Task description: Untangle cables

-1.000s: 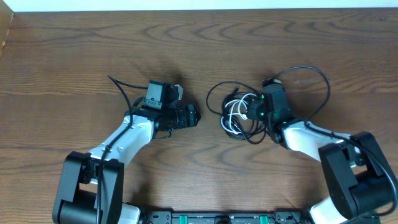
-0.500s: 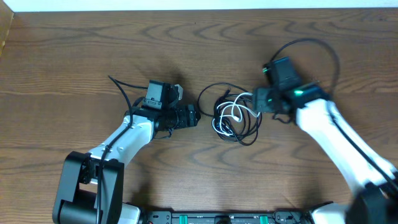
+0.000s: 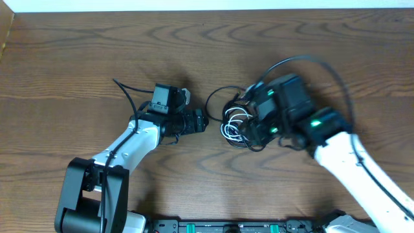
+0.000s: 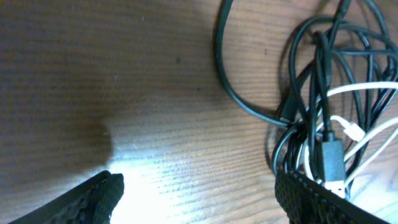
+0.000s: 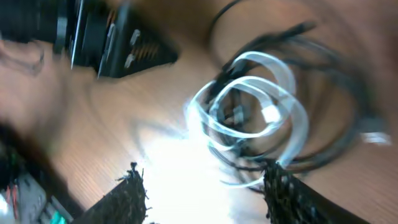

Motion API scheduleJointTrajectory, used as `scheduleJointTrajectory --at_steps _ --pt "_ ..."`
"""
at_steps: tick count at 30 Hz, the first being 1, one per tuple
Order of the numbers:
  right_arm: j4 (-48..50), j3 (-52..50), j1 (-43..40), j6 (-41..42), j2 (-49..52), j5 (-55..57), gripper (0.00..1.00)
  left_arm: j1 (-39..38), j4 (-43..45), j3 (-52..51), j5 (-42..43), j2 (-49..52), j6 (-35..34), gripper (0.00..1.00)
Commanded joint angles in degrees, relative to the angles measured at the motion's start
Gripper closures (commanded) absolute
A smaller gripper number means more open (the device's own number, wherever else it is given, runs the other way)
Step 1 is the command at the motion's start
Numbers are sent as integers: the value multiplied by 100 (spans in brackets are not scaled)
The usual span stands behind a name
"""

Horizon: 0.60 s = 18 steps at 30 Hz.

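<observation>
The left claw [image 4: 198, 190] was wide open. Its two black fingers [image 4: 102, 194] stood far apart, with only bare wood between them. It lay low on the brown wooden surface [image 3: 97, 52], just to the left of the cables [image 3: 238, 121]. One finger sat right at the edge of the pile. I could not tell if it touched a cord.

The right claw [image 5: 205, 186] was open too. Its fingertips [image 5: 129, 190] were apart and bright wood showed between them. It hung over the right side of the pile. The right wrist view was blurry, so I could not tell if the claw touched any cord.

The cables lay in one messy heap in the middle of the surface, between the two claws. The black cords [image 4: 317, 81] crossed over each other in many loops. The white cord [image 4: 367, 93] curled in rings on top of them and through them. One black loop [image 3: 211, 100] stuck out of the heap toward the left claw. A black plug [image 4: 333, 158] and a small white plug [image 4: 354, 132] lay in the tangle, close together.
</observation>
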Motion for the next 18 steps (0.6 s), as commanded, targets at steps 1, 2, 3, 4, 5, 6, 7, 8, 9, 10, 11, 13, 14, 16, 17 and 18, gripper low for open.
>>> scheduleJointTrajectory --at_steps 1,2,3,4,5,6,7,8,9,10,11,13,14,16,17,18 --pt "254 -411 352 -247 321 -232 43 35 -160 24 46 -70 96 15" --pt "262 -422 411 -162 363 -243 43 66 -203 24 46 -70 96 16" --pt "267 -422 459 -149 393 -315 43 114 -264 24 39 -70 96 15" --pt "302 -422 514 -149 398 -439 43 166 -323 24 24 -70 96 16" --pt "374 -422 564 -149 398 -568 44 240 -389 24 -2 -70 96 16" --pt "424 -420 603 -149 396 -649 46 308 -439 24 -28 -70 96 16" --pt "483 -420 643 -149 385 -708 46 400 -518 24 -85 -70 96 15" --pt "546 -420 680 -149 385 -748 46 485 -577 24 -129 -70 96 15" --pt "629 -420 726 -149 385 -826 46 590 -649 24 -149 -70 96 15" --pt "691 -420 765 -149 387 -949 46 693 -706 24 -146 -70 96 15" --pt "754 -420 813 -151 387 -1102 46 809 -774 24 -146 -70 96 16" --pt "861 -422 960 -160 411 -1176 46 1075 -896 24 -144 -70 96 16" --pt "879 -422 1043 -197 437 -1086 46 1161 -935 24 -142 -70 96 15" --pt "911 -422 1215 -195 514 -756 46 1307 -1005 24 -138 -70 96 16" --pt "935 -422 1305 -195 557 -570 47 1357 -1032 24 -133 -70 96 16" --pt "970 -422 1416 -192 636 -282 46 1386 -1062 24 -118 -70 96 16"
